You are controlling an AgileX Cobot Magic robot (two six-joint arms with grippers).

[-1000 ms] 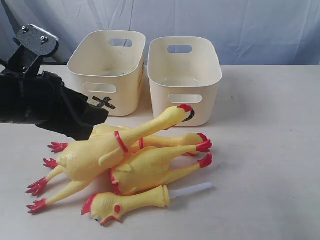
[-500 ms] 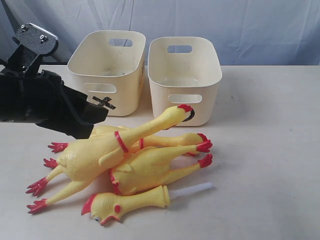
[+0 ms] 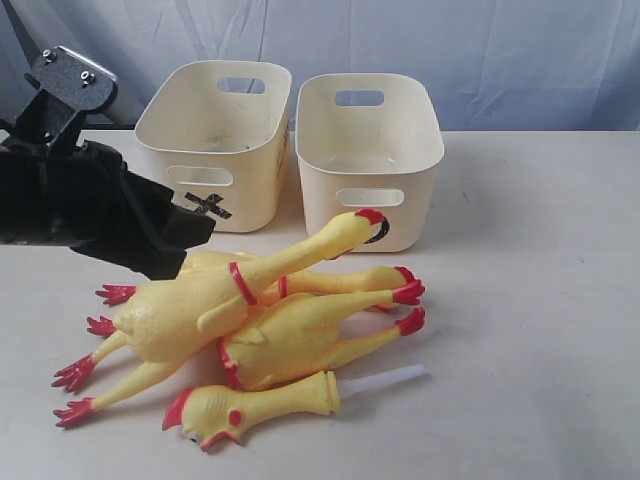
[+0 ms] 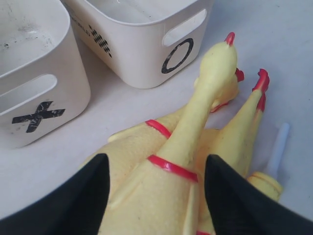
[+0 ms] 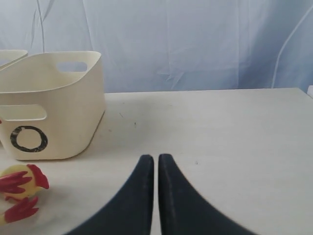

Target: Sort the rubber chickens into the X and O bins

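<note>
Yellow rubber chickens (image 3: 180, 315) (red combs, feet, bands); cream X bin (image 3: 255, 185), cream O bin (image 3: 320, 215), black marks.

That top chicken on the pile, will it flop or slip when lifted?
The top chicken looks smooth, glossy rubber: probably light, squashy, maybe slippery. Its long thin neck may droop. It rests on other chickens, which might shift.

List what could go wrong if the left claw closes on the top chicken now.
1. The top chicken lies across the other chickens; lifting it with the open left claw may drag or roll the pile.
2. Its head sits near the O bin; a swing might knock that bin.
3. Gripped near the neck band, the long body may droop and slip.
</note>
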